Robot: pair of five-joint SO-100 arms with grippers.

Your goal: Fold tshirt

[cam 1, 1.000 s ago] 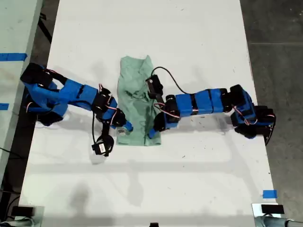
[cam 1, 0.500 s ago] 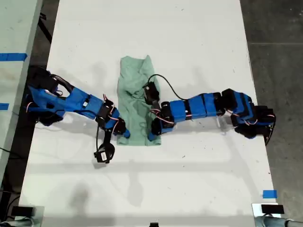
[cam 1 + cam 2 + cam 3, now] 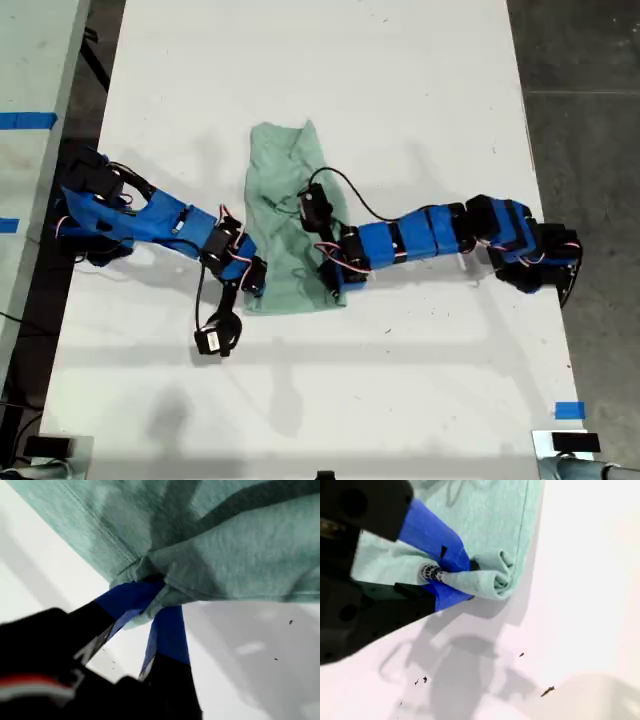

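Across the whole exterior view, table (image 3: 420, 100): white top that carries both blue arms and the garment.
Centre of the exterior view, tshirt (image 3: 285, 190): pale mint, lying as a narrow upright strip, rumpled along its middle, with the lower end bunched where the arms meet it.
Lower left corner of the strip, my first gripper (image 3: 255, 285): reaches in from the exterior view's left; jaws clenched on a gathered wad of the corner's hem.
Lower right corner of the strip, my second gripper (image 3: 333, 292): reaches in from the exterior view's right; jaws clamped on a rolled tuck of the corner, bare table just beyond it.
Step in hand: by my reading, the crosswise fold, with both lower corners secured.
Next move calls for: lifting both corners together at even height, carrying them towards the upper end of the strip, keeping the cloth taut between the grippers, then letting go only once the edges line up.
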